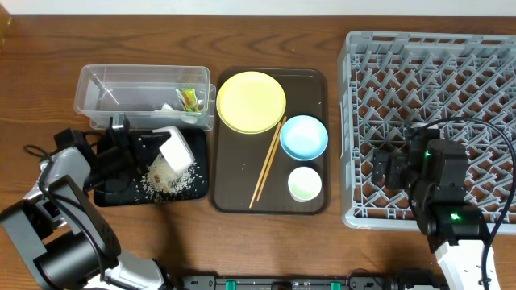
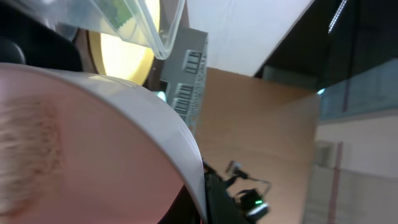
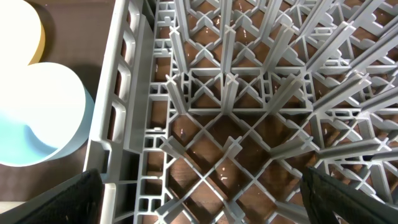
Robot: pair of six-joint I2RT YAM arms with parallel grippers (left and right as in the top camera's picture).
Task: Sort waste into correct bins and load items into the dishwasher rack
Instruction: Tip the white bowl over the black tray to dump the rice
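My left gripper (image 1: 159,146) is shut on the rim of the white bowl (image 1: 176,150) and holds it tilted over the flat black tray (image 1: 111,193). Whitish rice crumbs (image 1: 164,180) lie on that tray. The bowl fills the lower left of the left wrist view (image 2: 74,143). The clear box (image 1: 89,87) holds the yellow-green wrapper (image 1: 189,100) and white scraps (image 1: 168,107). The yellow plate (image 1: 251,101), light blue bowl (image 1: 303,136), pale cup (image 1: 305,184) and chopsticks (image 1: 266,163) sit on the brown tray (image 1: 232,181). My right gripper (image 1: 387,169) is open and empty over the grey rack (image 1: 484,80).
The rack's pegs and lattice (image 3: 249,106) fill the right wrist view, with the blue bowl (image 3: 43,118) just outside its left wall. The clear box's corner (image 2: 149,25) hangs close above the held bowl. Bare wood table lies in front.
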